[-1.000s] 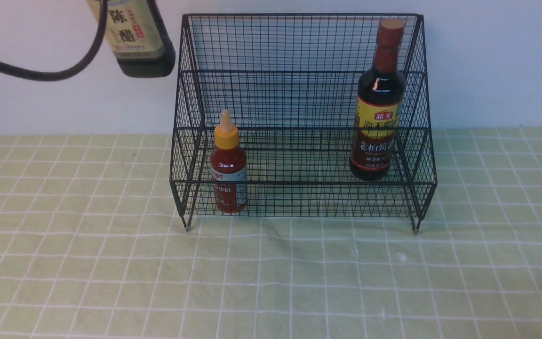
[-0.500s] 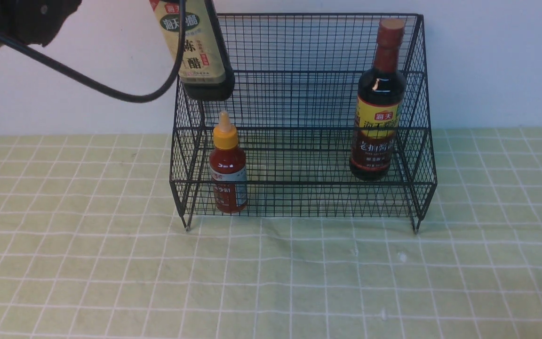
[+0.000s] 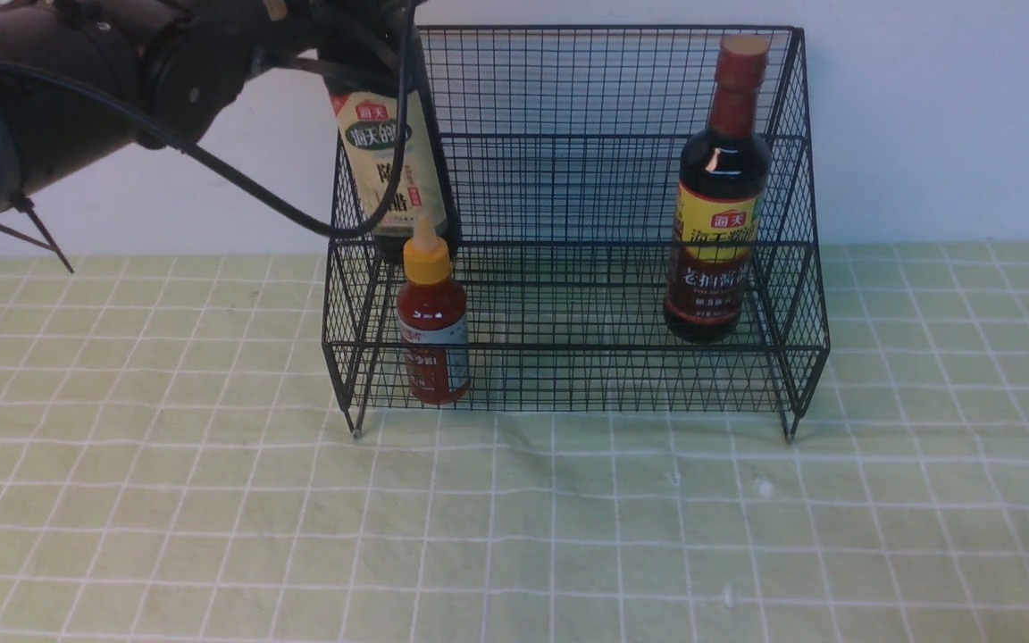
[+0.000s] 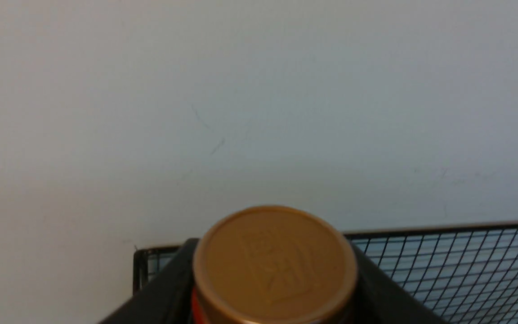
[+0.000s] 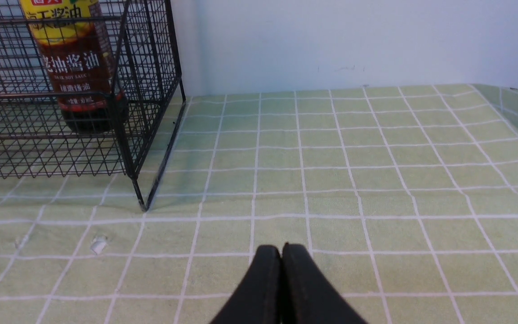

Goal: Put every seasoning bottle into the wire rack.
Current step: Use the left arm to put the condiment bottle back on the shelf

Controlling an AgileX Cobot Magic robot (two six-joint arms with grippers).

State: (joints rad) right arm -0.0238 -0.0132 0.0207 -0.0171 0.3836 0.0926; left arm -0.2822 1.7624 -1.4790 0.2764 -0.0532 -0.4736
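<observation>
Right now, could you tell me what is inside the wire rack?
Red sauce bottle front left, yellow-label bottle right, beige-label bottle held at the left; its base is partly hidden.

The right gripper (image 5: pixel 281 247) sits low over a green checked cloth (image 5: pixel 353 157), its two black fingertips pressed together with no gap and nothing between them. Ahead of it and off to one side stands one end of the black wire rack (image 5: pixel 151 90), its corner leg (image 5: pixel 143 208) on the cloth. Inside the rack a dark bottle (image 5: pixel 79 76) with a yellow label stands upright. Two small white specks (image 5: pixel 98 245) lie on the cloth near the leg. A pale wall (image 5: pixel 331 40) rises behind.
</observation>
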